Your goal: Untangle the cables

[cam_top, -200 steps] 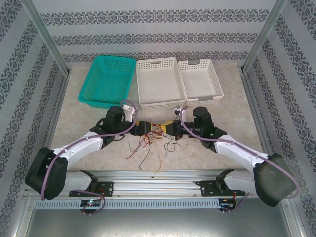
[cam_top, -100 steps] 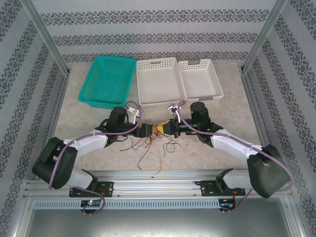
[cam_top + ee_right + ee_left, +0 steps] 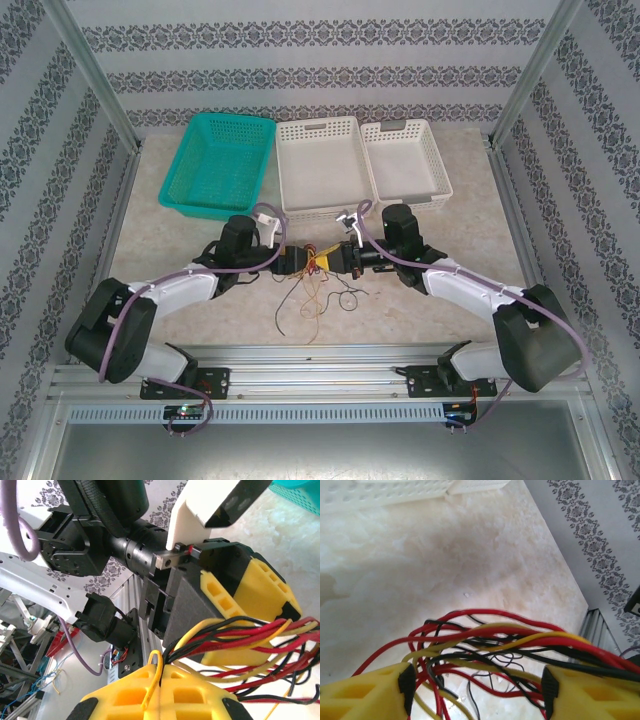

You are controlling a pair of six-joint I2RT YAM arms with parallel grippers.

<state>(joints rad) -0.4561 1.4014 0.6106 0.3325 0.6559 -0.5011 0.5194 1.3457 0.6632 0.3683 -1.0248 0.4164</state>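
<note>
Above the middle of the surface [image 3: 420, 300], nearer its front edge, holding tangled cables [image 3: 260, 640] bunched in the closed right pincer [image 3: 162, 680], left pincer [image 3: 477, 687] open astride them; next, probably clamp left, draw apart gently.

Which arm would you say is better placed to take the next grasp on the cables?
Left, probably. The left gripper stands open with the cables running between its fingers, so it only needs to close. The right gripper is shut on them, serving as the anchor.
</note>
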